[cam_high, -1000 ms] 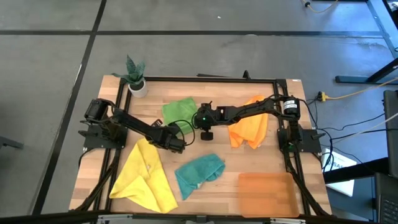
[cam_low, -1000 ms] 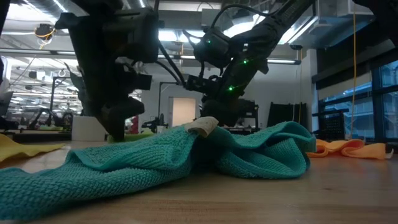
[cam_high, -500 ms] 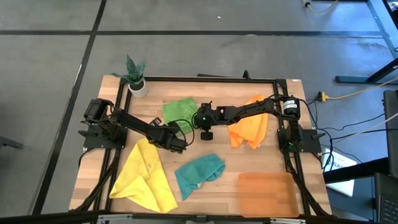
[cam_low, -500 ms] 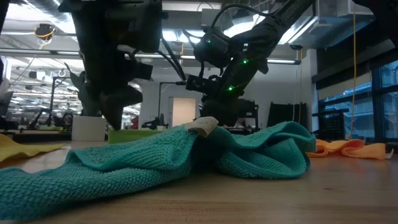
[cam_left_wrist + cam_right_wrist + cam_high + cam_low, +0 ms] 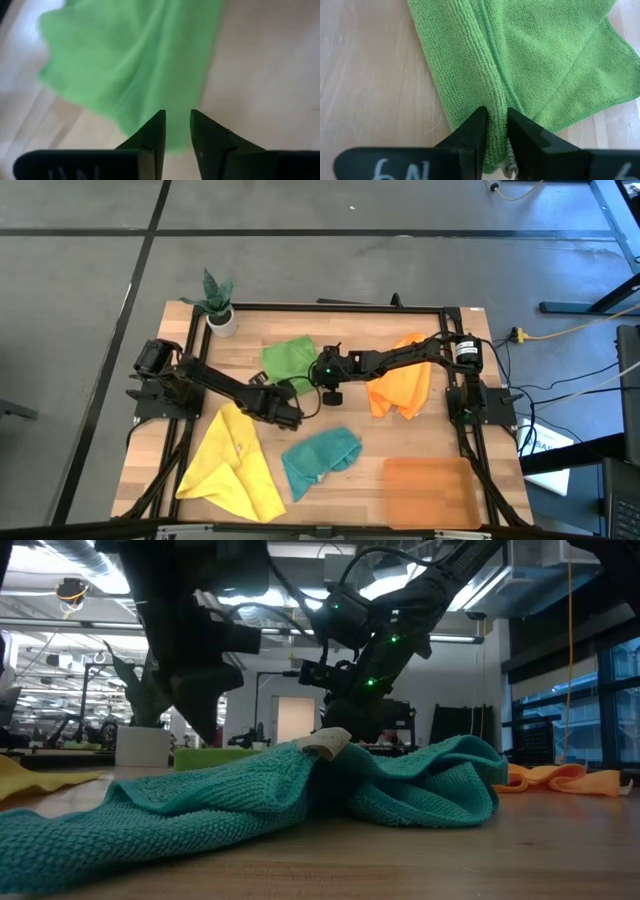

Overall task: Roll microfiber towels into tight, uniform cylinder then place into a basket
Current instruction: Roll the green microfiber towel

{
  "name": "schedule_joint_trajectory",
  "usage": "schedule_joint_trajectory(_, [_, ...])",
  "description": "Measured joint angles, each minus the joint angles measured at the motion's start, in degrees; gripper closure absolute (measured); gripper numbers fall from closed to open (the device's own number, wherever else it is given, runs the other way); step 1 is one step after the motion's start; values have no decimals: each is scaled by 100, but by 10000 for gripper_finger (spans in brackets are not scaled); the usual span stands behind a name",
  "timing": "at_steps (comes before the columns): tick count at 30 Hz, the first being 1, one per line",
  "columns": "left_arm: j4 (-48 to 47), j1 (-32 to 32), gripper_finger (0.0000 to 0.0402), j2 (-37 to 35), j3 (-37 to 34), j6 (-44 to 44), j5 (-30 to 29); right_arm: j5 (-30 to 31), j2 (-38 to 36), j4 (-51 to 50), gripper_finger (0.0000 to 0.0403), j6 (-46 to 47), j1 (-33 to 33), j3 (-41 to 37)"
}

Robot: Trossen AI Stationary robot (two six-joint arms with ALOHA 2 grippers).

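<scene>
This is a robotics lab or industrial test hall. A pale wooden worktop (image 5: 350,480) edged by a black metal frame (image 5: 330,307) stands on a bare grey concrete floor (image 5: 300,240) marked with dark lines, with loose cables (image 5: 560,335) trailing beside it. At table height, long ceiling strip lights (image 5: 60,610), exposed ducting and further benches show behind.

White handwritten marks on dark body of right gripper (image 5: 494,131), low in its wrist view: look like "6N", upside down, hard to be sure. More white marks at far edge, cut off. White scribbles on dark body of left gripper (image 5: 176,131) too, too cut off to read. Small tag on teal towel (image 5: 330,743): no words readable.
</scene>
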Motion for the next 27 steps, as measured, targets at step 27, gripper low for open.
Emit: schedule_joint_trajectory(27, [1233,417,321,-7,-961,417,165,-22,0,-35,326,141,0,0])
